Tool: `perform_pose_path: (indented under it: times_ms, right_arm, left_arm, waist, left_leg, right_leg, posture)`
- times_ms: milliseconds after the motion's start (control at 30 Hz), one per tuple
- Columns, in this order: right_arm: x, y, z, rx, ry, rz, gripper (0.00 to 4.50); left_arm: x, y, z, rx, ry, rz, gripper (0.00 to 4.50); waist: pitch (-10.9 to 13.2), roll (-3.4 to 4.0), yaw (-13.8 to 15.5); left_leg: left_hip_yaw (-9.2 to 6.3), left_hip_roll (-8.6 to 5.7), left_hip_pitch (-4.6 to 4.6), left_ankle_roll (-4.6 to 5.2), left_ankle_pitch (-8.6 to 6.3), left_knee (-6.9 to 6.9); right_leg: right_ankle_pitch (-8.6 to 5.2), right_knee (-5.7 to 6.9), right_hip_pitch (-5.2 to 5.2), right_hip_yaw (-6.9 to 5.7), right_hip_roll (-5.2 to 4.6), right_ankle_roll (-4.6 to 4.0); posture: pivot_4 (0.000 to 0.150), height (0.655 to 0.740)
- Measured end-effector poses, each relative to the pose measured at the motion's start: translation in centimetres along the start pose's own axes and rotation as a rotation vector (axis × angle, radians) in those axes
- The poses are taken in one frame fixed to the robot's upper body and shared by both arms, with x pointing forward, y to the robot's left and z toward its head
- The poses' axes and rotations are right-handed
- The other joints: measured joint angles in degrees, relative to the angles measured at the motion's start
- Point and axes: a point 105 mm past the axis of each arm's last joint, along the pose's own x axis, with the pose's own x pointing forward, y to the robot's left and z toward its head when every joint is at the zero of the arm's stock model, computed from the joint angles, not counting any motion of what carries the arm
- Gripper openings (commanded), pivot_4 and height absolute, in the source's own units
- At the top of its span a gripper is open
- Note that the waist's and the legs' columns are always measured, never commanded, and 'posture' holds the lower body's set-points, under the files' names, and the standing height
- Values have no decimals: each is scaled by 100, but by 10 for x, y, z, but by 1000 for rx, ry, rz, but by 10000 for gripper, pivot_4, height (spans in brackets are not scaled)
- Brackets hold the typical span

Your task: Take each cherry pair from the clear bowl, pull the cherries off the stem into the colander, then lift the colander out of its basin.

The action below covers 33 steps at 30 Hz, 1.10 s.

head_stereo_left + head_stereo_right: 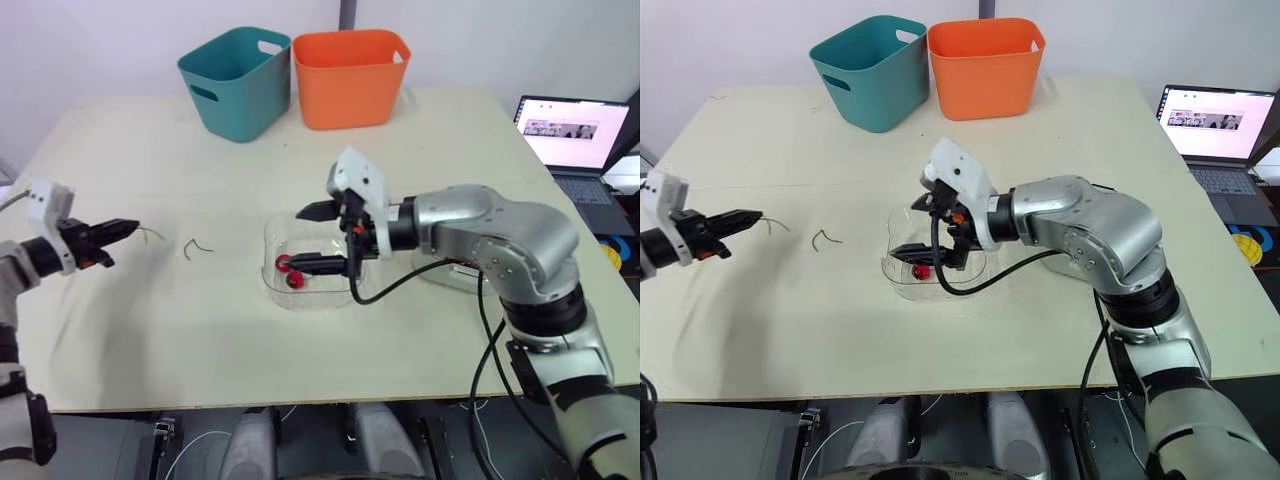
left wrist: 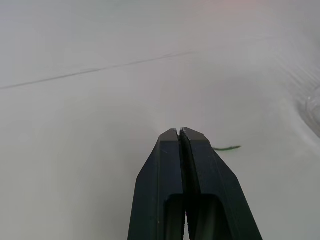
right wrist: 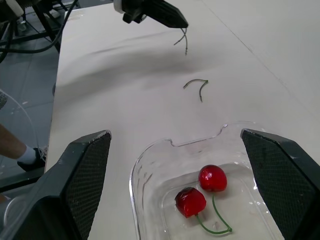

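Tabletop (image 1: 150,330): right gripper (image 1: 295,240), fingers (image 1: 318,265) apart, over clear bowl (image 1: 275,232)

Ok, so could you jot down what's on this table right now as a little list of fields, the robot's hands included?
left gripper: shut on a thin stem, out over the table
right gripper: open, poised at the clear bowl
bowl contents: one cherry pair, joined by its stem
between left gripper and bowl: a loose stem lying on the table
far edge: teal bin and orange bin, side by side
robot's right: an open laptop
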Motion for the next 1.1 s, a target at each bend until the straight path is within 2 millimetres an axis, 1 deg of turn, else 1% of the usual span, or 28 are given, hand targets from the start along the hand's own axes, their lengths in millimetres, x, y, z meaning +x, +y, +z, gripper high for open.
perform_pose_path:
  times_ms: [100,267,333,400,467,533,600,633,667,767,800,867,933,967,1033,1100]
  right_arm:
    - [0,0,0,0,-2,4,45000]
    - [-1,0,0,-1,-2,13,45000]
    - [-3,-1,-1,-2,5,13,45000]
    - [-5,-3,-3,-1,13,8,45000]
    - [-11,-7,-2,4,7,-1,45000]
    - [-21,-13,0,-4,-3,-15,45000]
    - [-33,-20,3,-16,-17,-29,45000]
    - [-42,-24,4,-22,-24,-38,45000]
    - [-49,-27,5,-25,-27,-46,45000]
    - [-66,-34,7,-33,-29,-61,45000]
    - [-71,-35,5,-32,-20,-66,45000]
    - [-88,-37,-5,-20,19,-71,45000]
    - [-99,-42,-10,-8,41,-89,45000]
    - [-103,-44,-12,-11,56,-105,45000]
    - [-109,-50,-14,-15,63,-136,45000]
    - [-110,-53,-15,-19,67,-148,45000]
  left_arm:
    - [-1,0,-10,-21,21,5,6867]
    - [3,-2,-12,-29,23,-2,23821]
    - [3,-3,-9,-20,17,-5,23821]
    - [3,-3,-1,-5,3,-5,23821]
    - [0,-4,16,40,-16,-11,23821]
    - [-2,-15,40,114,-48,-56,23821]
    - [-4,-33,61,194,-61,-127,23821]
    - [-1,-51,69,243,-47,-197,23821]
    - [1,-65,71,271,-35,-257,23821]
    - [9,-99,70,319,12,-400,23821]
    - [9,-106,70,326,20,-429,23821]
    - [10,-129,70,349,37,-522,23821]
    - [10,-143,70,376,45,-576,23821]
    - [10,-148,70,379,48,-597,25661]
    - [11,-151,70,381,54,-612,29609]
    - [13,-151,72,379,49,-614,36448]
  waist:
    - [0,0,13]
    - [-1,-2,53]
    - [-1,-2,59]
    - [-1,-3,64]
    - [-2,-4,68]
    - [-2,-4,77]
    - [-2,-3,88]
    - [-2,-3,90]
    - [-2,-3,87]
    - [-1,-3,56]
    - [-1,-3,43]
    - [-1,-3,42]
    - [-1,-3,29]
    - [-1,-3,16]
    - [-1,-3,-14]
    - [-1,-3,-47]
  left_leg:
    - [0,0,0,0,0,1]
    - [1,0,-1,0,0,1]
    - [1,0,0,0,0,1]
    - [1,0,-1,0,0,1]
    - [1,0,-2,-1,0,1]
    - [1,-1,-3,-1,0,1]
    - [2,-2,-3,-1,0,0]
    - [2,-2,-2,-1,-1,0]
    - [3,-3,-1,-1,-1,-1]
    - [4,0,1,-1,-1,-3]
    - [4,1,2,0,-1,-5]
    - [4,1,1,0,-1,-4]
    - [9,0,2,0,-1,-4]
    - [9,1,4,0,-1,-3]
    - [9,1,7,0,-1,-3]
    - [8,1,7,0,-1,-4]
  right_leg:
    - [0,0,1,-1,-1,0]
    - [0,-1,0,-1,-1,0]
    - [0,-1,0,-1,0,-1]
    - [0,-1,0,-1,0,-1]
    - [0,-3,0,-2,0,0]
    - [0,-7,2,-2,-1,0]
    - [-1,-10,4,-2,-4,0]
    - [-1,-11,7,-2,-4,-1]
    - [-4,-12,7,-2,-5,-5]
    - [-7,-9,3,-1,2,-7]
    - [-6,-8,2,-1,3,-6]
    - [-7,-9,2,-1,3,-1]
    - [-11,-10,2,3,3,0]
    - [-19,-8,2,3,3,1]
    - [-19,-6,3,3,5,0]
    - [-20,-6,2,4,5,0]
  posture:
    - [1500,7400]
    - [1500,7400]
    - [1500,7400]
    - [1500,7400]
    - [1500,7400]
    - [1500,7400]
    - [1500,7400]
    - [1500,7400]
    - [1500,7400]
    - [1500,7400]
    - [1500,7400]
    - [1500,7400]
    - [1500,7400]
    - [1500,7400]
    - [1500,7400]
    - [1500,7400]
